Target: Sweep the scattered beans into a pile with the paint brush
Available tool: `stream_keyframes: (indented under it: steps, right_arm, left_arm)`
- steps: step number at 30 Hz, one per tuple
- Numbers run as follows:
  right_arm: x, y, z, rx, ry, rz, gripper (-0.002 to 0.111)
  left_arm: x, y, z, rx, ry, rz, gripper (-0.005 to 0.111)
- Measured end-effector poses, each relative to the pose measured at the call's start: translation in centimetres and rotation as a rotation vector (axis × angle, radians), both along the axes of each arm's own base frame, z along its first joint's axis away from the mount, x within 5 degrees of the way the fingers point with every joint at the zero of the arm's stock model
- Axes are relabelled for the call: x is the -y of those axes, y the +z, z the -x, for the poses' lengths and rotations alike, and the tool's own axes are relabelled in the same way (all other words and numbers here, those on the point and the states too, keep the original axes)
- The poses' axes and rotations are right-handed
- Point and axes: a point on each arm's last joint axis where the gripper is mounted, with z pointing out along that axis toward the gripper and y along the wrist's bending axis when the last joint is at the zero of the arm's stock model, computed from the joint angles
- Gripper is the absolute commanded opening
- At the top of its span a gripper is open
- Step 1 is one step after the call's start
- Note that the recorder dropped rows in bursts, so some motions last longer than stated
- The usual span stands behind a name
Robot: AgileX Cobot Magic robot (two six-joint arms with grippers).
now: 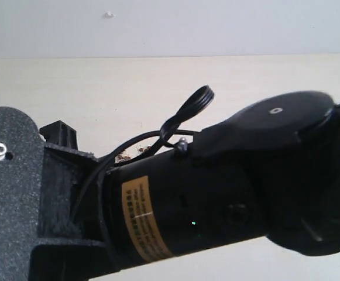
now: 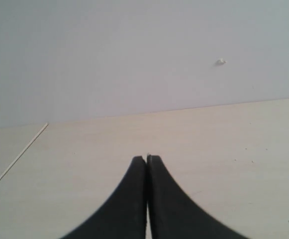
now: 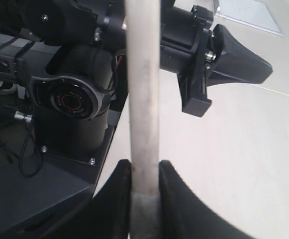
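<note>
Right end effector (image 3: 144,168) grips paint brush (image 3: 143,89); label (image 1: 143,219) illegible.

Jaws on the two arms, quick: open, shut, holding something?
Left gripper: jaws shut, empty.
Right gripper: jaws shut on the paint brush.

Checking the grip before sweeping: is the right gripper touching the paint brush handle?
Touching. The right wrist view shows the right gripper closed on the paint brush handle, both sides pressed against the wood with no gap.
</note>
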Motion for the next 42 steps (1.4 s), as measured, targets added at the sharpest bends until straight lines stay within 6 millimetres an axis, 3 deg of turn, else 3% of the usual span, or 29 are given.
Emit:
stream_keyframes:
  steps: [12, 16, 22, 32, 42]
  right_arm:
    - [-2.9, -2.5, -1.6, -0.142, -0.120, -0.225, 0.000]
    - [-2.4, -3.3, -2.0, -0.158, -0.183, -0.352, 0.000]
    - [-0.1, -5.1, -2.8, -0.149, -0.340, -0.564, 0.000]
    - [0.1, -8.8, -3.6, -0.132, -0.440, -0.493, 0.000]
    - [0.2, -8.8, -3.8, -0.127, -0.466, -0.498, 0.000]
  left_arm:
    - [0.0, 0.0, 0.0, 0.000, 0.000, 0.000, 0.000]
    - [0.0, 0.0, 0.0, 0.000, 0.000, 0.000, 0.000]
    - [0.0, 0.0, 0.0, 0.000, 0.000, 0.000, 0.000]
    - [0.0, 0.0, 0.0, 0.000, 0.000, 0.000, 0.000]
    - [0.0, 0.0, 0.0, 0.000, 0.000, 0.000, 0.000]
